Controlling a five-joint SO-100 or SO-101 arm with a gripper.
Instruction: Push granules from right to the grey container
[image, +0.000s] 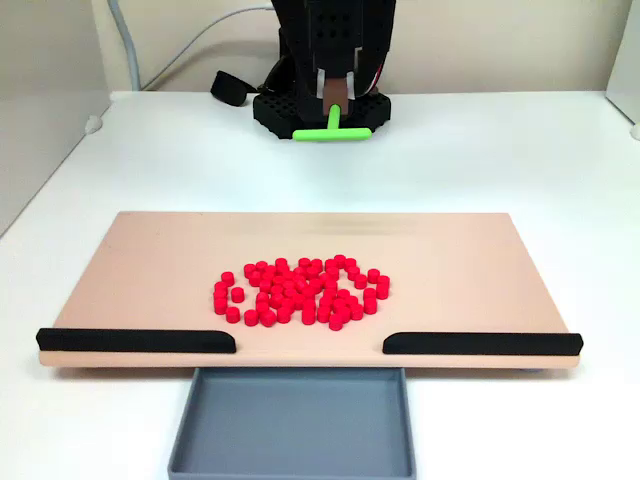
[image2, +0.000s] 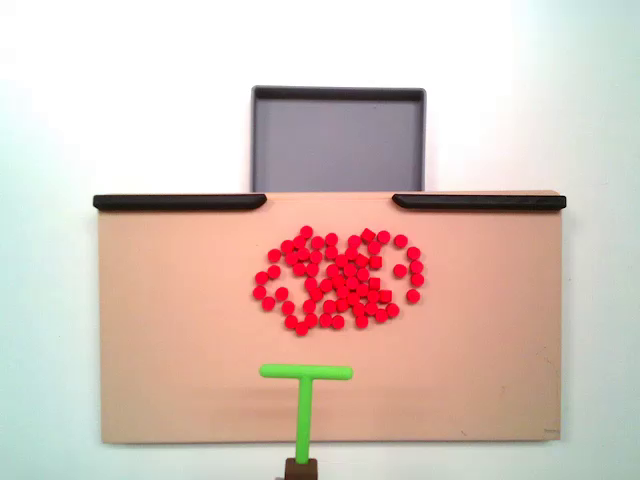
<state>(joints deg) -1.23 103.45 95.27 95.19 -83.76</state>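
Gripping the stem of one green T-shaped plastic pusher stick (image2: 304, 398), the black gripper (image: 334, 100) hangs near the tan board's (image2: 180, 330) arm-side edge, short of several dozen red cylindrical granules (image2: 340, 280) mid-board, with one grey-blue rectangular tray (image2: 338, 140) between two black strips (image2: 180, 201).

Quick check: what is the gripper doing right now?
Gripper: shut on the green pusher stick, behind the granules.

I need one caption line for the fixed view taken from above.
Green pusher behind red granules on tan board, grey container beyond.
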